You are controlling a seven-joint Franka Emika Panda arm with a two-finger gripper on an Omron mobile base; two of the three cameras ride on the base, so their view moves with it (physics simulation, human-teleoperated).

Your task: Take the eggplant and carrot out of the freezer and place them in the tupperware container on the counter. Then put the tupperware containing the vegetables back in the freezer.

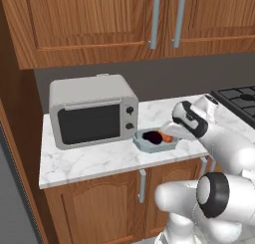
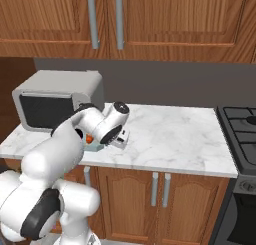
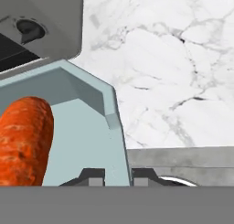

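With the eggplant (image 1: 152, 136) and carrot (image 1: 167, 138) lying in the tupperware container (image 1: 143, 145), just right of the microwave (image 1: 92, 110) on the table (image 1: 89, 161), my claw (image 3: 118, 178) pinches its wall; carrying it to the freezer remains, I judge.

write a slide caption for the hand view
Dark gripper shut on the rim of the pale teal tupperware container holding the bright orange carrot, on the white marble counter.
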